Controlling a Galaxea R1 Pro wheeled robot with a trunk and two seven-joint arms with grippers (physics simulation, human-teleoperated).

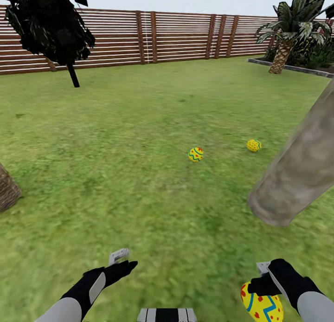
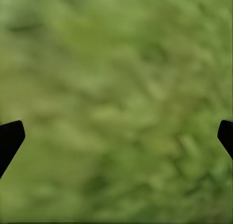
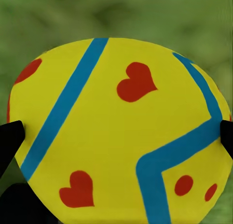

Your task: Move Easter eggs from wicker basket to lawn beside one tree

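**Two eggs on the grass, a third in the right end effector**

Head view: the lawn (image 1: 139,141) is stretching back to a brown slatted fence (image 1: 176,34) that is closing off the garden at 12 o'clock. A dark-leaved thin tree (image 1: 51,25) is standing at 11 o'clock and a palm-like plant (image 1: 290,29) at 1 o'clock. The thick grey-brown trunk of the tree (image 1: 301,169) is leaning in from 3 o'clock. Two Easter eggs are lying on the grass apart from each other: the middle egg (image 1: 195,154) near the centre, and the far egg (image 1: 253,145) toward 2 o'clock, nearer the trunk. A slice of the wicker basket (image 1: 7,189) is showing at 9 o'clock, well apart from both eggs. At 7 o'clock the left end effector (image 1: 121,261) is hanging over bare grass with nothing in it. At 5 o'clock the right end effector (image 1: 260,278) is gripping the held egg (image 1: 262,307), low above the lawn.

Left wrist view: blurred green grass is lying behind two black fingertips (image 2: 10,136) that are standing wide apart, released, with nothing between them.

Right wrist view: the held egg (image 3: 121,132), yellow with blue bands and red hearts and dots, is sitting clamped between the two black fingertips (image 3: 9,136), with grass blurring behind it.
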